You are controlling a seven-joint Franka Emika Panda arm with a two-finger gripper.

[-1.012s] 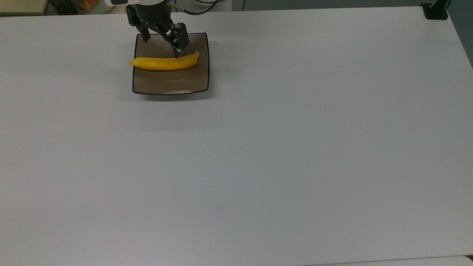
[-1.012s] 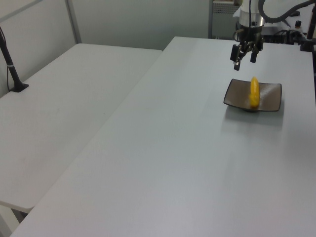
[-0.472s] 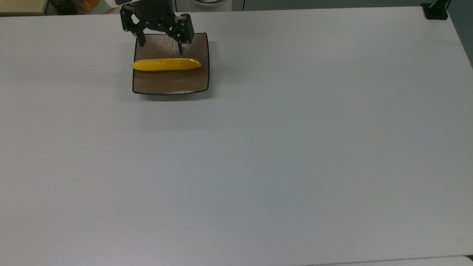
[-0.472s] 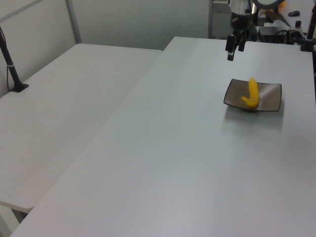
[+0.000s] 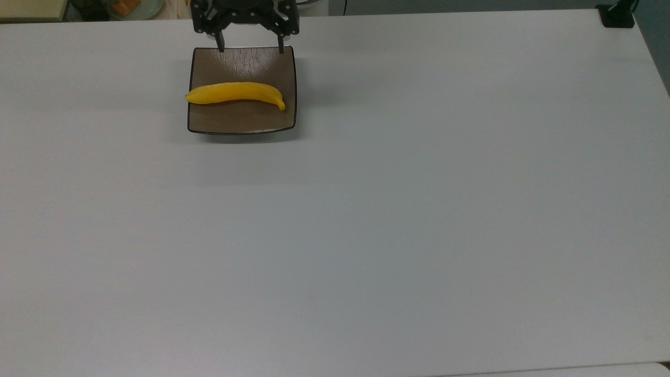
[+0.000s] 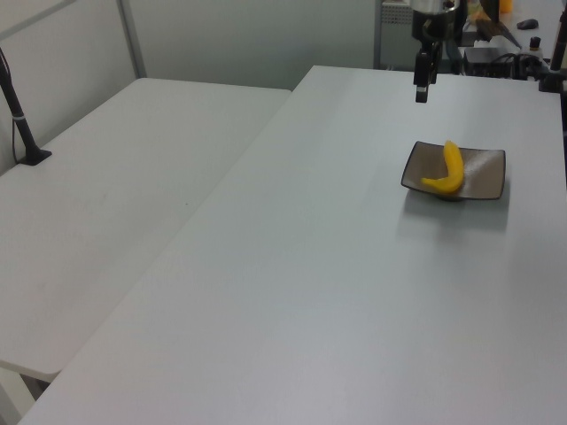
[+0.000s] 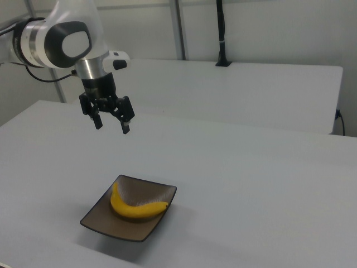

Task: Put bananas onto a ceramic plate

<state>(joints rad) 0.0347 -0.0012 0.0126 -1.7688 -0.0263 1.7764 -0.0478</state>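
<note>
A yellow banana (image 5: 235,92) lies flat across the square brown ceramic plate (image 5: 242,118), with its tapered tip toward the top view's right. The banana (image 7: 134,205) rests inside the plate (image 7: 106,223) in the right view, and banana (image 6: 446,170) and plate (image 6: 483,174) also show in the left view. My gripper (image 5: 251,48) hangs open and empty well above the plate's far edge, fingers pointing down. It appears high over the table as the gripper (image 7: 111,124) in the right view and as the gripper (image 6: 422,94) in the left view.
A second white table (image 6: 106,177) adjoins on the left view's left, with a black post (image 6: 22,124) on it. A pale green dish (image 5: 128,8) with orange food sits beyond the table's far edge. A black clamp (image 5: 616,15) stands at the top view's far right corner.
The gripper has risen and drawn back from the banana toward the table's far edge. The released banana rolled and settled flat on the plate, its tip now curving down.
</note>
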